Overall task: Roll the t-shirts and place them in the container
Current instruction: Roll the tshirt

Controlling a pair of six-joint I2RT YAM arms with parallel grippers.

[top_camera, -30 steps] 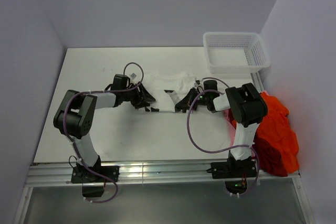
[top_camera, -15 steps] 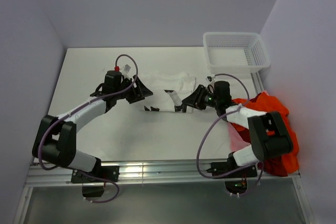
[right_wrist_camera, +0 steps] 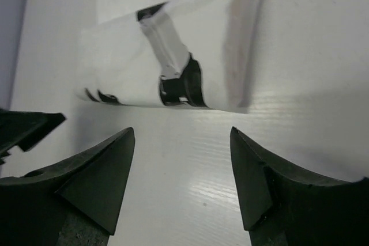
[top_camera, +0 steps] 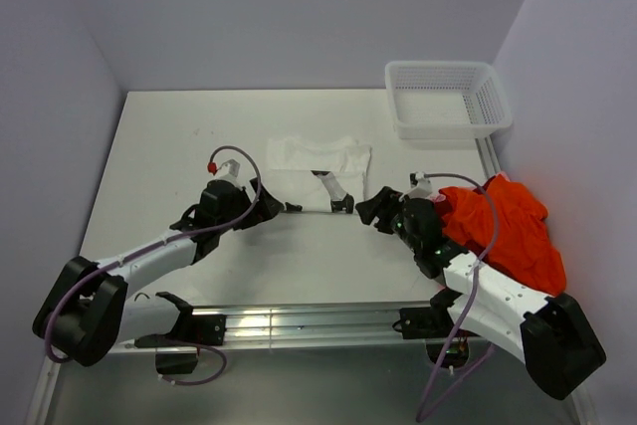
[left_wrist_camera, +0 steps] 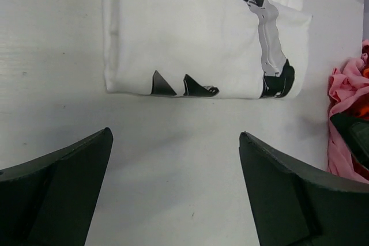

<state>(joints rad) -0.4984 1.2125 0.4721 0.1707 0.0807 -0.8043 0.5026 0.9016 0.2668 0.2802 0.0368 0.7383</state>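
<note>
The left jaws stand wide apart with nothing between them. They hang low over bare bench [top_camera: 189,136], just short of the near edge of the white t-shirt [left_wrist_camera: 190,33]. The right jaws are likewise spread and empty, near the shirt's near right corner [right_wrist_camera: 173,56], where the black and grey print shows. Neither pair touches the cloth.

The white t-shirt [top_camera: 318,171] lies mid-bench between the two arms as a flat oblong packet. Its near edge is a rounded fold, and a looser, slightly rumpled layer shows at the far side. I judge it folded narrow and at most turned over once or twice, not yet a tight roll, so most of the rolling on this shirt is left.

Further out, the orange-red t-shirts [top_camera: 508,231] sit in a crumpled heap at the right edge of the bench, beside the right arm, and none is spread or folded. The white basket [top_camera: 495,97] stands at the far right corner, and no shirt shows inside it. By this reckoning the task is in its early part.
</note>
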